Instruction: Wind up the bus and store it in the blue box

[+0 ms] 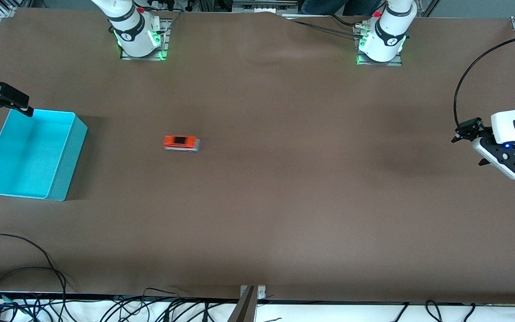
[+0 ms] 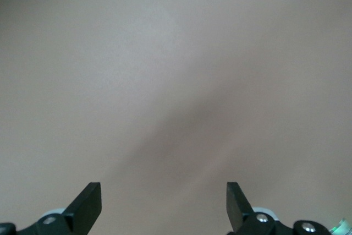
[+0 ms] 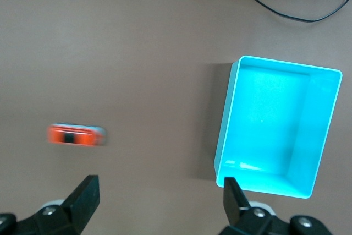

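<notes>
While nothing is gripped: both arms hang back, as the toy rolls by itself across the table.
Bus: small orange toy bus (image 1: 181, 143) with dark roof, on its wheels on the brown table (image 1: 284, 201), blurred.
Box: large cyan plastic box (image 1: 67, 172), empty, open-topped.
Right gripper (image 1: 5, 99): fingers apart, over the box's corner; bus well apart from it.
Left gripper (image 1: 474, 141): fingers spread, empty, moving over bare table.
Obstacles: none between toy and box; loose cables (image 1: 25, 264) along the edge.

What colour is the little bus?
The bus is orange with a dark roof and pale grey underneath, clearest in the front view.
</notes>
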`<state>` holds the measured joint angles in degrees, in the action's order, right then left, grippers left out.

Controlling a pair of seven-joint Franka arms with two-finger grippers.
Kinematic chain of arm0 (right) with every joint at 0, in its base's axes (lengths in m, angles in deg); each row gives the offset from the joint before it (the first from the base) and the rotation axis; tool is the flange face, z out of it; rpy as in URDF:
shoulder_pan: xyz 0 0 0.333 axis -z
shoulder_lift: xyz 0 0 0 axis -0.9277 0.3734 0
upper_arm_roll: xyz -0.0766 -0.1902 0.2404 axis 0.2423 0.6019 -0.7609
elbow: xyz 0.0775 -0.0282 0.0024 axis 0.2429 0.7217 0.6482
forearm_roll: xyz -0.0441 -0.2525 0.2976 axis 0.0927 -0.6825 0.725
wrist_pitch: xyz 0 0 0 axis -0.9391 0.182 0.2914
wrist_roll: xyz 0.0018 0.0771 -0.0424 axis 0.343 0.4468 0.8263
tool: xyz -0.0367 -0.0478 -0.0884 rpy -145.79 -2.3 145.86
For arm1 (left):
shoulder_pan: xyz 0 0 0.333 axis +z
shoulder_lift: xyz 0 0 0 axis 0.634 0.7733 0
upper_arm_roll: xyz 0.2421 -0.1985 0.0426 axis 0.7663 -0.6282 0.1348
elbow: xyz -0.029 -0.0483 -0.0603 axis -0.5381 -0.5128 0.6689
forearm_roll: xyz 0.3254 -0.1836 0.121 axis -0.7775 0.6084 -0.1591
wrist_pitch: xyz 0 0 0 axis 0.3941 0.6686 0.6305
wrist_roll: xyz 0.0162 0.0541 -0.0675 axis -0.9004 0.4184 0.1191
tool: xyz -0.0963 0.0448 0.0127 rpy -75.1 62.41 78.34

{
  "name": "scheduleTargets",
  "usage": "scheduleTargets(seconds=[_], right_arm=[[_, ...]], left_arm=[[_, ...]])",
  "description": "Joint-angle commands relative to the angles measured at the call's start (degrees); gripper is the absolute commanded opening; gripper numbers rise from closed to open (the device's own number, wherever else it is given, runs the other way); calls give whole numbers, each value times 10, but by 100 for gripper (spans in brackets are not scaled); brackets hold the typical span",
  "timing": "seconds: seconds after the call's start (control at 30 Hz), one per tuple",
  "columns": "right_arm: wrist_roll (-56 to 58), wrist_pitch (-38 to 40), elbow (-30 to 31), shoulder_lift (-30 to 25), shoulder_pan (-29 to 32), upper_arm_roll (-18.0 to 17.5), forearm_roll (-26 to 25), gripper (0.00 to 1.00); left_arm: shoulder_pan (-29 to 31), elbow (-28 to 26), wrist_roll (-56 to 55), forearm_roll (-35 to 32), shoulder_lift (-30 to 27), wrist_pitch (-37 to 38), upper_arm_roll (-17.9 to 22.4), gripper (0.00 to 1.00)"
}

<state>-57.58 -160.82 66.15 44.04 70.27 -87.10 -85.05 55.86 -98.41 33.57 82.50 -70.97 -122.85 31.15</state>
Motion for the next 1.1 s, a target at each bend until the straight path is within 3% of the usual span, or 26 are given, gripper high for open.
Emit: scheduleTargets(seconds=[0.0, 0.37, 0.57, 1.07], right_arm=[[-6, 4, -8, -1, 1, -3, 8, 100], [-6, 4, -8, -1, 0, -3, 10, 100], [-4, 4, -8, 1, -3, -5, 10, 100], [2, 7, -8, 0, -4, -5, 11, 100]], left_arm=[[-22, 25, -80, 5, -5, 35, -3, 100], [-32, 86, -212, -46, -13, 122, -44, 100], [-32, 90, -263, -48, -41, 135, -50, 100], [-105, 85, -427, -43, -107, 135, -7, 100]])
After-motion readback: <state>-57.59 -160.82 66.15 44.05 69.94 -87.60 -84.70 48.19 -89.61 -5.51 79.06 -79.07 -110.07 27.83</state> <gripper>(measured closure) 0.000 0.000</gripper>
